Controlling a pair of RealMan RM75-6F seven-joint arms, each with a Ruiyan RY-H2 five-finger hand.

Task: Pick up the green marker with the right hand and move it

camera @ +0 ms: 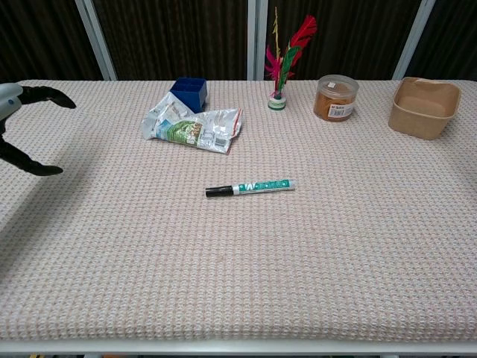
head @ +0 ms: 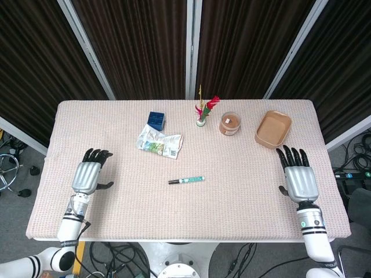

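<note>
At the right edge of the worktop [head: 243,197], the right hand [head: 298,178] is hovering flat with fingers [head: 291,156] spread, holding nothing; only the head view is showing it. At the left, the left hand [head: 90,174] is hovering open too. The green marker [camera: 250,187] is lying mid-worktop, well apart from both.

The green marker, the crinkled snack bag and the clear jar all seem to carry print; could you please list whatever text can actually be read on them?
None can be read.
Green marker with black cap: white marks on the green barrel, too small to read.
Crinkled silver and green snack bag: print blurred.
Clear plastic jar with brown contents: white label with a barcode-like patch, illegible.
</note>
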